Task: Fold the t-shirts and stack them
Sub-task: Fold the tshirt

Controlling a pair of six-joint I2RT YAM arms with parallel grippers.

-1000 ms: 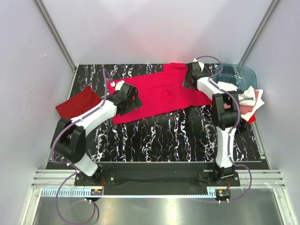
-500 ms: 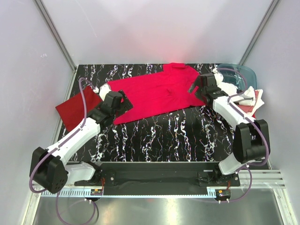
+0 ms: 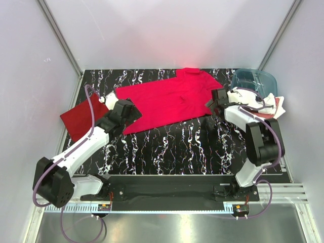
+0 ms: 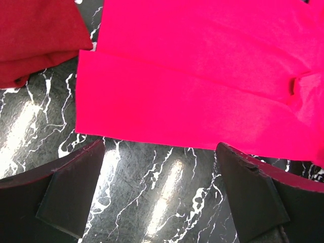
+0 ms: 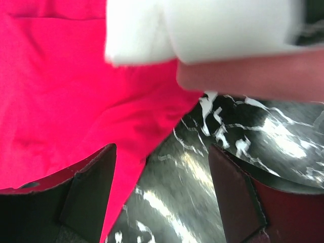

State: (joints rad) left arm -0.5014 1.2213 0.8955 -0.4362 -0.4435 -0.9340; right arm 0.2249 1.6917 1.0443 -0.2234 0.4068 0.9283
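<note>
Left gripper (image 4: 162, 195) and right gripper (image 5: 162, 197) slid to the edge of the red shirt (image 3: 167, 101), gaping empty; sloppy pinching could bunch it.

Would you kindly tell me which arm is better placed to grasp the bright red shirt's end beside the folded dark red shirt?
Left. The left gripper, open, hangs just off that edge of the bright red shirt; the right gripper, also open, sits at its opposite end.
</note>
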